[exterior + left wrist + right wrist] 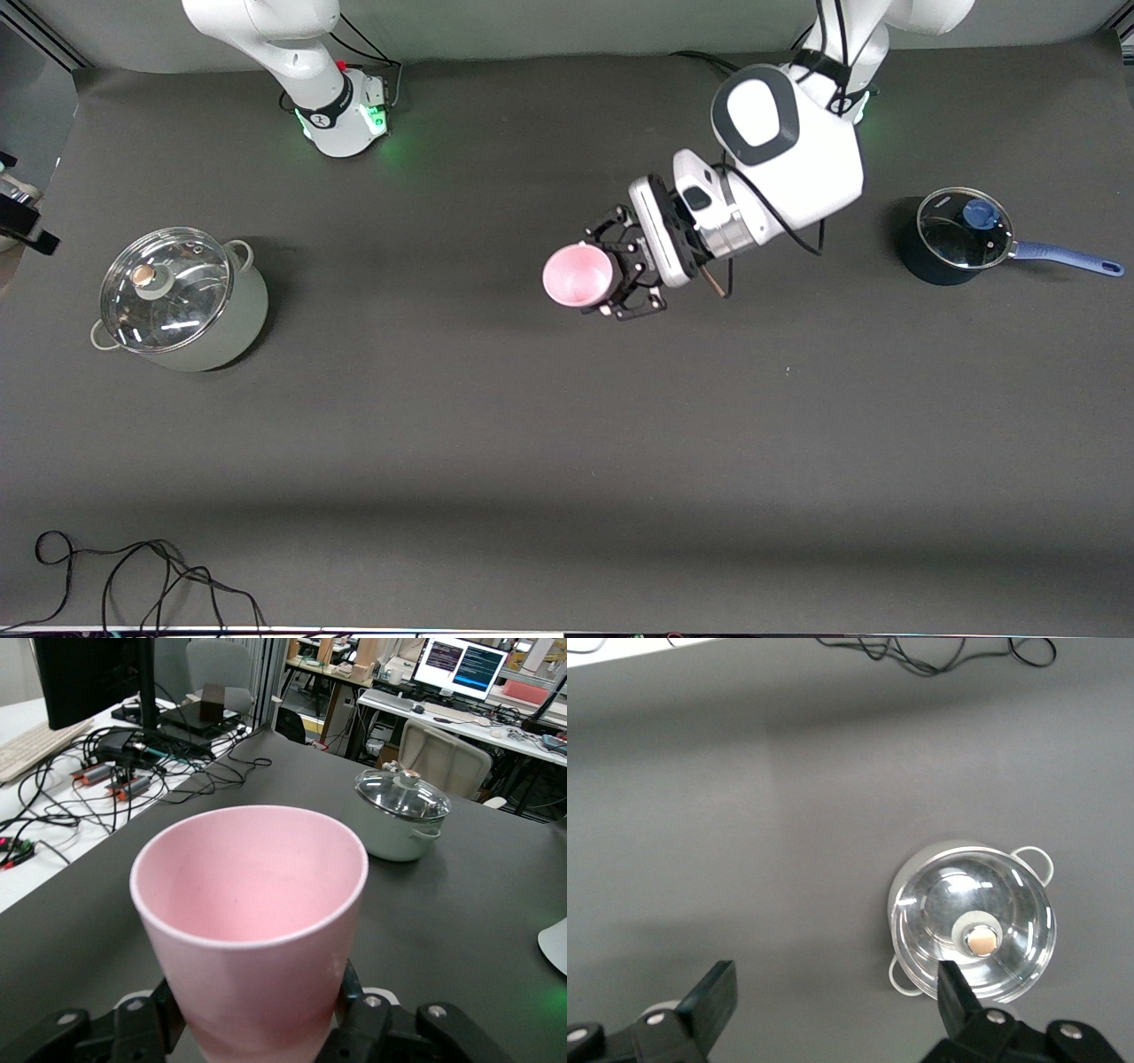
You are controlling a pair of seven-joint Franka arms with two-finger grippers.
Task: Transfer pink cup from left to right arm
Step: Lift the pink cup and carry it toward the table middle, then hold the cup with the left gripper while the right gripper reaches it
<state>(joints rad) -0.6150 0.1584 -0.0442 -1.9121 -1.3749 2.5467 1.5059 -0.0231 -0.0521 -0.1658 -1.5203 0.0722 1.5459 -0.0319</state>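
- The grey lidded pot (180, 299) is recorded at the right arm's end of the desk (567, 443), standing upright with its glass lid in place.
- The right claw (833, 992) is only partly seen at the left edge of the front view; in the right wrist view it hangs high over the grey lidded pot, looking straight down, with its fingers (709, 1001) spread wide and nothing between them. This arm is judged to be moving.
- The pink cup (578, 276) is held in the air over the middle of the desk, between the two pots, mouth up and open toward the front camera. Its long axis is upright, or close to it, as confirmed in the left wrist view.
- The left claw (631, 275) is pinching the pink cup low on its wall, from the side toward the left arm's end of the desk; the wider upper part and rim stand free above the fingers.
- The blue saucepan (961, 237) is noted at the left arm's end of the desk, lid on, handle pointing away from the cup.
- Judgement: the cup lies well apart from the right claw, toward the left arm's end. The hand-over is judged to depend on the right claw coming to the free side or upper wall of the cup.
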